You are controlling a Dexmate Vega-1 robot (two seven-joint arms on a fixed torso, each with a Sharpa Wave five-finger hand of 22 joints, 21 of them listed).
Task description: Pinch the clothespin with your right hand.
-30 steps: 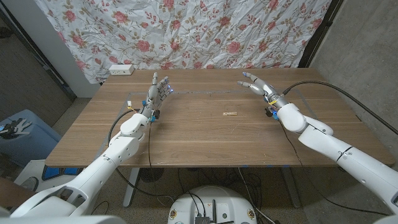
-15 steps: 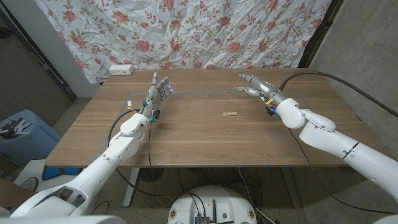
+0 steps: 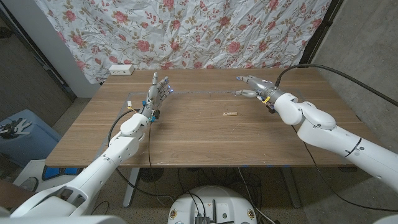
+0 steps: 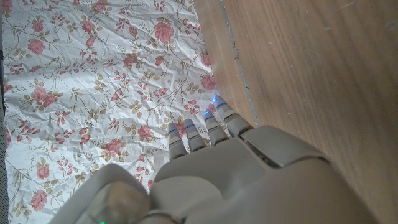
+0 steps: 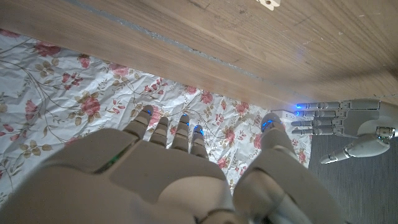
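Floral cloth hangs behind a wooden worktop, and the clothespin lies flat near the middle of it, alone and untouched. The right robot hand hovers over the far right part of the worktop, fingers extended and apart with nothing between them, pointing toward the robot's left; the clothespin sits nearer the robot than that hand and apart from it. The left robot hand is held level over the far left side, fingers pointing forward and spread, holding nothing, well apart from the clothespin. From here the main risk, as I judge it, is the pin's low, flat lie: fingertips coming down off-centre could push it sliding across the smooth wood or flip it instead of closing on it. Pinching the wrong end would also squeeze the jaws shut instead of opening them; which end is which is too small to tell. A hard descent could jam fingertips against the worktop. No containers are on the worktop; a white power strip lies at the far left corner.
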